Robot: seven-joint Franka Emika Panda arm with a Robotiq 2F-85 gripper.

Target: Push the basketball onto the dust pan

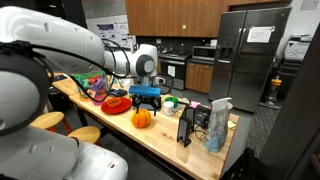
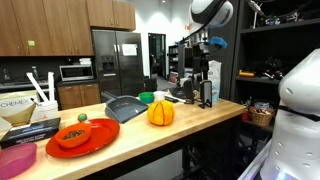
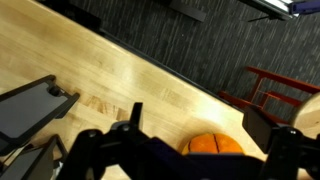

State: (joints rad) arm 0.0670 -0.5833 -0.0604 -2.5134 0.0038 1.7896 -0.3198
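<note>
Basketball (image 1: 142, 118) sits just under the end effector (image 1: 147, 97), jaws spread wide: drop on the side away from the dust pan (image 1: 115, 104), push slowly through centre.

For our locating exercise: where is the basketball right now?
In an exterior view, the basketball sits on the wooden counter, immediately right of a dark grey tray.

Even indoor ceiling light, soft shadows on the glossy wood; wrist view is blurred, exterior views small and grainy.
</note>
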